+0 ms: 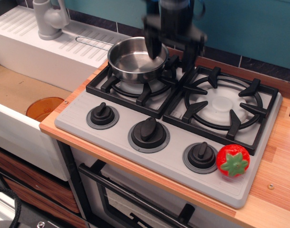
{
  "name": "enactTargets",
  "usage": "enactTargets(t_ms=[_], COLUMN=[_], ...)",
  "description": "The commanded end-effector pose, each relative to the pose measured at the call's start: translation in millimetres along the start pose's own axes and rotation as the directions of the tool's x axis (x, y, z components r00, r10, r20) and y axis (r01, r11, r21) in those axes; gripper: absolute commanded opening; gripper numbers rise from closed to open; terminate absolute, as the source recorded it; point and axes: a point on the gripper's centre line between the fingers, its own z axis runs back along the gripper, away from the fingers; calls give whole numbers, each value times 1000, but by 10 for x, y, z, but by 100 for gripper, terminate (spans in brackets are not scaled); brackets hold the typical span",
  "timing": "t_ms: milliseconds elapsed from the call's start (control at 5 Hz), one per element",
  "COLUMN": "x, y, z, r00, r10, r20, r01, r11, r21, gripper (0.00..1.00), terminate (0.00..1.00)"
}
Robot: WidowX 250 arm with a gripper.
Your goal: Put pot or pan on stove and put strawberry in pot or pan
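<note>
Saucepan [135, 61] on left burner, wire handle pointing back-left

The claw [171, 45] was black all over, blurred, with a blocky body above and two straight, flat fingers [151, 42] hanging from it. No cables, screws or markings could be made out.

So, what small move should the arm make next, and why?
Probably it should move down onto the pot's rim to grip it. The pot sits on the left burner with nothing inside, and the strawberry lies beside the right knob. The tool hangs at the pot's right rim, blurred, fingers apart and holding nothing.
</note>
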Motion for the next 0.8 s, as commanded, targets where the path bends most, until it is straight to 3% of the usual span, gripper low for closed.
enactTargets(t_ms=[0, 200, 600], x=[98, 110, 120], y=[-51, -82, -161], z=[-122, -116, -4], r00=[996, 998, 999], r10=[5, 8, 27], r20=[87, 65, 45], r01=[-5, -11, -30], r11=[1000, 999, 998], r21=[-4, 53, 61], gripper=[100, 0, 0], terminate=[0, 0, 0])
